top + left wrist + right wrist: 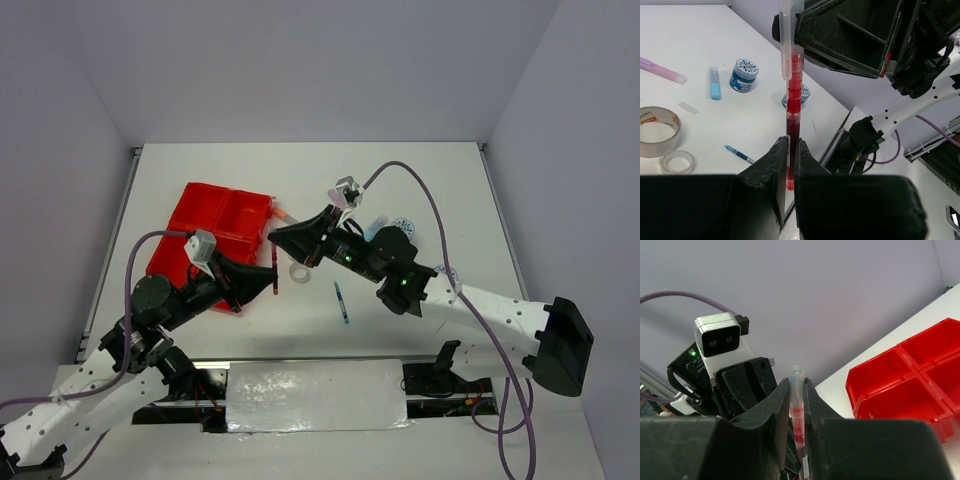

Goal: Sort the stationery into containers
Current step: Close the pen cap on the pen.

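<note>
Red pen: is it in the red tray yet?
No: the red pen is clamped in the left gripper, with the right gripper letting go of its other end, not in the tray.

Glossy, smooth red plastic on the tray [205, 210]. Matt white top on the table [300, 170] beneath it. Clear, shiny plastic barrel on the red pen [794, 95], just right of the tray. Matt black plastic on the left gripper [791, 147]. Translucent glossy film on the tape ring [677, 161].
</note>
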{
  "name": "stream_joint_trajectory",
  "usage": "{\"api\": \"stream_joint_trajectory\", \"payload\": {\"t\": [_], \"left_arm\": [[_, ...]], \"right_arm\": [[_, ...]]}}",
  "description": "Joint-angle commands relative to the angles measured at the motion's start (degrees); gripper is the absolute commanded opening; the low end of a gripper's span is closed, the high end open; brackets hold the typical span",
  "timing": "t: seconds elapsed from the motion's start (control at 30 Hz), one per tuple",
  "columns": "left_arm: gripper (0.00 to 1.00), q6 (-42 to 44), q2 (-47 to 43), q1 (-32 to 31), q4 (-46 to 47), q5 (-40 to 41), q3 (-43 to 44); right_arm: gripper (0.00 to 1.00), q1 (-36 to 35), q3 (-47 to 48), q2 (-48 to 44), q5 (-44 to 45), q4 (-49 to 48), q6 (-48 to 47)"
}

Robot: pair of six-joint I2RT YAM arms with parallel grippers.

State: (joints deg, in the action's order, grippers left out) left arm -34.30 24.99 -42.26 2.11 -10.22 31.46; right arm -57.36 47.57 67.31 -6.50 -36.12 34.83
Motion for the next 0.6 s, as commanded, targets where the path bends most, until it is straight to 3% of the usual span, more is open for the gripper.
{"api": "stream_joint_trajectory", "payload": {"t": [0.0,0.27,0.37,0.47,0.57], "left_arm": [[0.00,2.40,0.67,0.25,10.55,0.11,-0.35],[0.00,2.49,2.08,0.16,10.11,-0.94,-0.09],[0.00,2.23,2.08,0.16,10.19,-1.21,-0.17],[0.00,1.96,1.90,0.25,10.11,-0.94,-0.09],[0.00,1.79,1.73,0.16,9.84,-0.51,0.35]], "right_arm": [[0.20,-1.61,1.73,-1.57,-3.69,3.95,-1.87],[0.40,-1.61,2.17,-2.97,-3.25,5.09,-3.45],[0.41,-1.61,1.91,-3.06,-3.17,4.92,-3.37],[0.33,-1.61,2.09,-2.80,-3.69,4.74,-3.45],[0.12,-1.70,2.17,-2.45,-4.22,4.57,-3.71]]}}
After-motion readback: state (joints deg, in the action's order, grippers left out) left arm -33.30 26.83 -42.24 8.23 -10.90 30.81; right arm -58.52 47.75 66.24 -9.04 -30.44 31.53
